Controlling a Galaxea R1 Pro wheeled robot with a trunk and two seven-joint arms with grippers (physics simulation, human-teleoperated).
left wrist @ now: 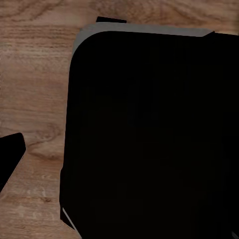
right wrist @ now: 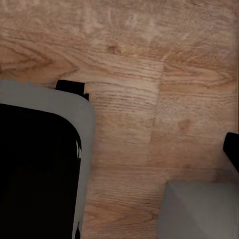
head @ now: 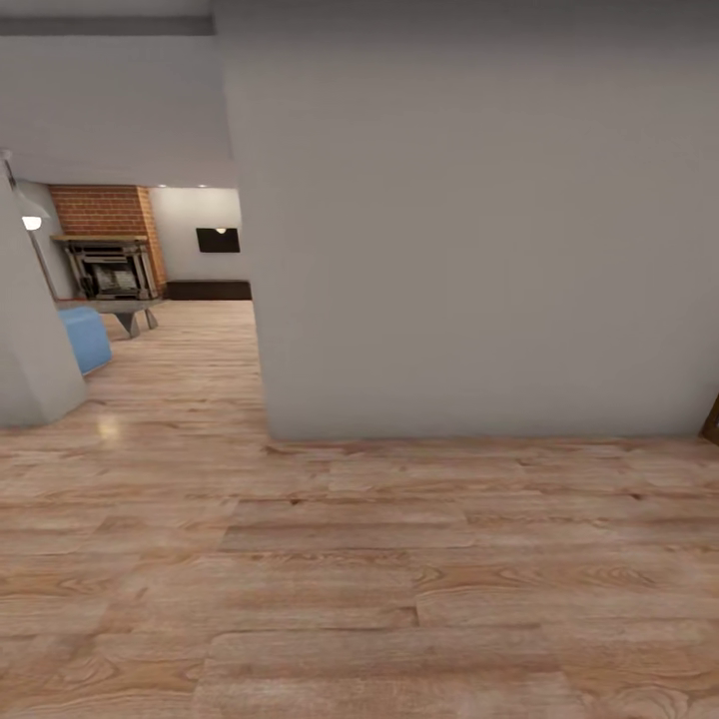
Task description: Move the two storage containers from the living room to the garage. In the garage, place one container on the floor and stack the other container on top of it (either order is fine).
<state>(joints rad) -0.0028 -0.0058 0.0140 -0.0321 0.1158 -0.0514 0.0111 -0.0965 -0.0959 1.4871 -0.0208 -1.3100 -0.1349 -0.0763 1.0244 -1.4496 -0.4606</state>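
Wood-plank floor (head: pixel 359 579) meets a grey wall (head: pixel 479 250); at ten o'clock we see a brick fireplace (head: pixel 108 255) and blue sofa (head: pixel 85 335). Hand states: we cannot tell.

One brick fireplace (head: pixel 108 250), one blue sofa (head: pixel 84 337), one floor lamp (head: pixel 33 222), one dark wall panel (head: pixel 218 240).
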